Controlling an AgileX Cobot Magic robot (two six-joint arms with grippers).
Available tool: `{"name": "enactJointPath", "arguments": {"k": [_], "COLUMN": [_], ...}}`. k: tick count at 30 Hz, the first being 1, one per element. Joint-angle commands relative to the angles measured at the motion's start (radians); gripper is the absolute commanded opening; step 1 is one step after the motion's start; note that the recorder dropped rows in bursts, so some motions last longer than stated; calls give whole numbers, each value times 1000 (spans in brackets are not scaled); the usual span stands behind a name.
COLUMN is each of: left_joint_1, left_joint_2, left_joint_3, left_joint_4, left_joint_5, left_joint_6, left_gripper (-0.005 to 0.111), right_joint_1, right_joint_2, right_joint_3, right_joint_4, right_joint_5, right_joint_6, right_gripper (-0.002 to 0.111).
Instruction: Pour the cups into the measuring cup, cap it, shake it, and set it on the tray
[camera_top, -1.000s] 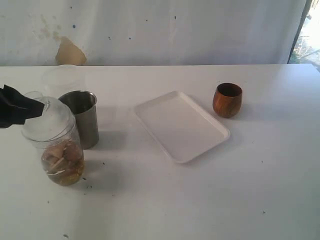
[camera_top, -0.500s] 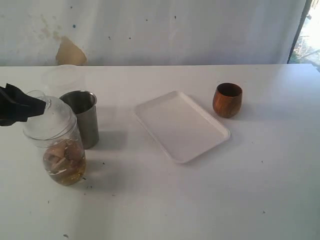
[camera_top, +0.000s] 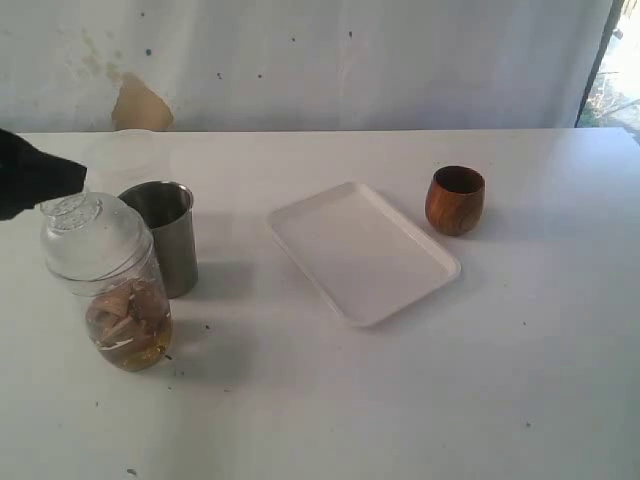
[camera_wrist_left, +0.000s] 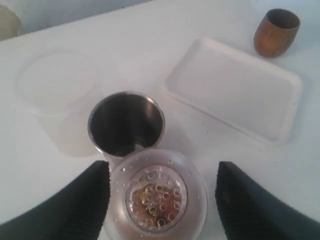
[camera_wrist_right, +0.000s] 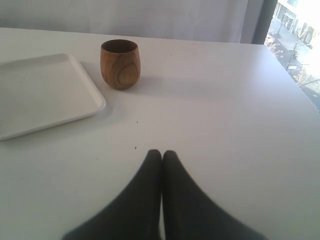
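The measuring cup (camera_top: 108, 285) stands upright on the white desk (camera_top: 400, 400) near its left side, just in front of the steel tumbler (camera_top: 164, 236) and close beside it. It is a clear plastic cylinder topped by a clear domed cap (camera_wrist_left: 156, 196) with a ring of small holes in its middle. Its lower part holds pale brownish chunks in an amber liquid, and the rest of the wall is see-through. The left gripper (camera_wrist_left: 162, 172) hovers over the cap with its two black fingers (camera_wrist_left: 85, 200) spread wide to either side of it, gripping nothing. The tumbler is empty and dark inside, and a frosted white tub (camera_wrist_left: 57, 85) sits behind it. The white tray (camera_top: 362, 250) lies bare at mid-desk, set at an angle, well apart from the measuring cup. The reddish-brown wooden cup (camera_top: 454, 200) stands upright just beyond the tray's far right corner. The right gripper (camera_wrist_right: 161, 155) is low over bare desk, its fingers pressed together and empty.
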Motion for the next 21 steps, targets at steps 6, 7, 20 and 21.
{"name": "enactJointPath", "arguments": {"k": [6, 7, 20, 21], "left_joint_1": [-2, -2, -2, -2], "left_joint_2": [-34, -32, 244, 259], "left_joint_3": [-32, -52, -617, -624], "left_joint_4": [-2, 10, 846, 758], "left_joint_5": [5, 26, 619, 619], "left_joint_6": [25, 23, -761, -717], "left_gripper": [0, 0, 0, 0], "right_joint_1": [-8, -8, -8, -8], "right_joint_2": [-5, -5, -5, -5], "right_joint_3": [7, 7, 7, 7], "right_joint_4": [-9, -9, -9, -9], "right_joint_5": [-1, -1, -1, -1], "right_joint_6": [6, 6, 6, 6], "right_gripper": [0, 0, 0, 0]}}
